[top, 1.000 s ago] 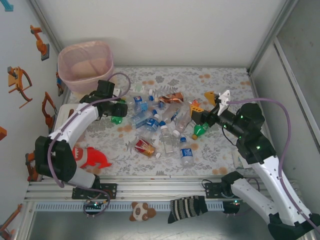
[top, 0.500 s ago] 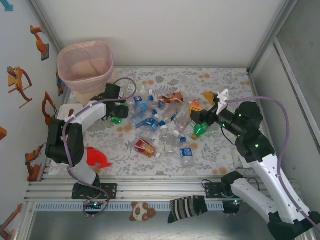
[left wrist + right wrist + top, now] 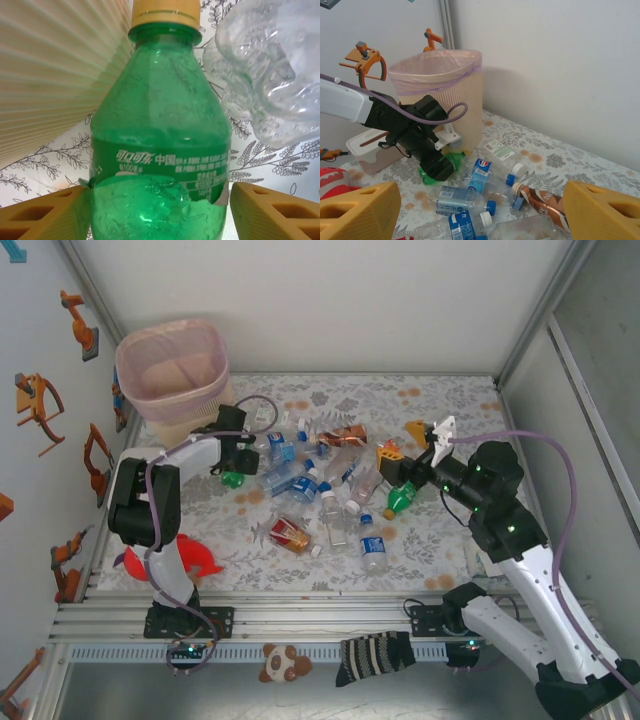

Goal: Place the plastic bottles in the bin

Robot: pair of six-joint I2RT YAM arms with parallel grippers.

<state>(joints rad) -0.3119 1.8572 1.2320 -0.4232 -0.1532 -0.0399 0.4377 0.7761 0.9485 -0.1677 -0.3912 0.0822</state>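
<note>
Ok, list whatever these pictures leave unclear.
1. Green bottle: left wrist view, the bottom edge cuts off its base; whether the left jaws press it cannot be told.
2. Bin: right wrist view, its own wall hides the inside.
3. Red toy: top view, the left arm covers part.
4. Bottle pile: top view, labels too small to read.

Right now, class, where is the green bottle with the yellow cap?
Left wrist view: the green bottle sits between the fingers of the left gripper, beside the bin.
</note>
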